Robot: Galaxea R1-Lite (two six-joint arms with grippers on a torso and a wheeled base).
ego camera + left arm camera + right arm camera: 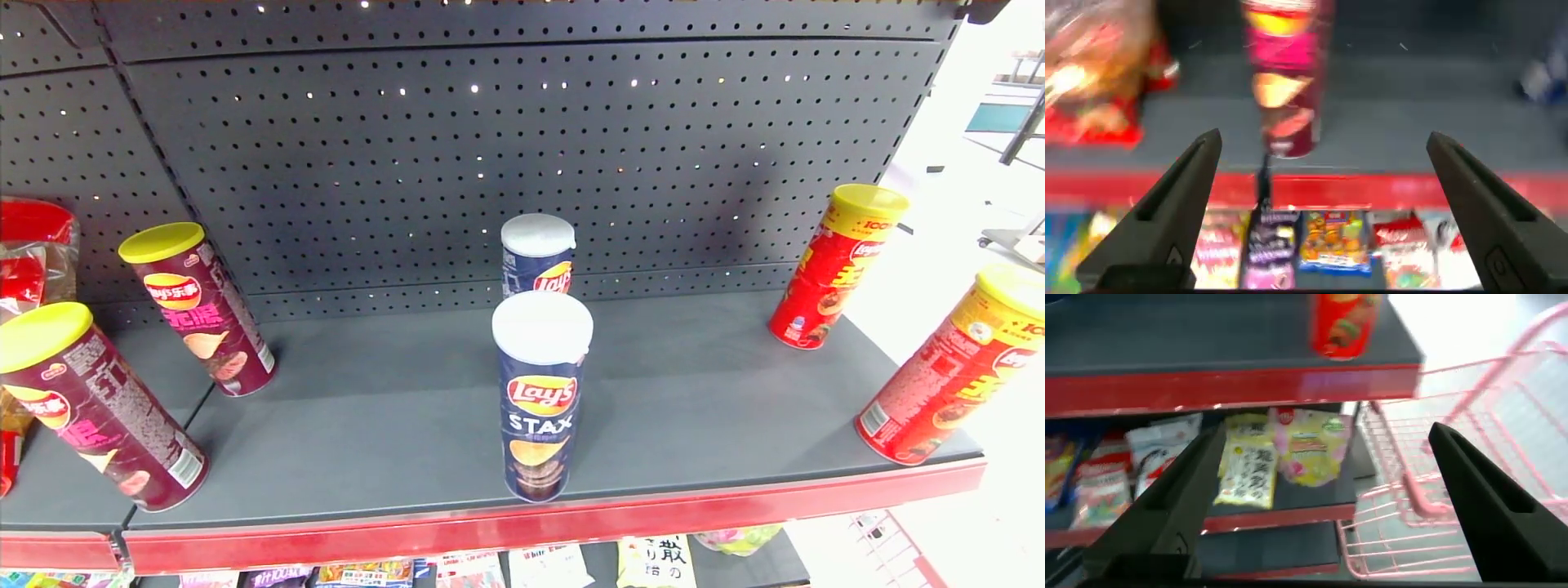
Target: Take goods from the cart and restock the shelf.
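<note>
Grey shelf (pixel 367 425) with red front edge carries six standing chip cans: two maroon cans (pixel 200 306) at left, two blue cans (pixel 540 392) at centre, one behind the other, two red cans (pixel 833 265) at right. Left gripper (pixel 1324 137) spread wide, empty, facing a maroon can across shelf edge. Right gripper (pixel 1327 431) likewise spread, empty, before snack packets (pixel 1249 469) on lower shelf (pixel 1282 516). Pink wire cart (pixel 1503 416) just beside shelf's right end.

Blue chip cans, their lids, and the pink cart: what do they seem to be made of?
Blue chip cans: likely cardboard tubes with a glossy printed wrap, judging by the sheen. Lids: matte and whitish, probably plastic. Pink cart: thin painted wire grid, apparently metal.
</note>
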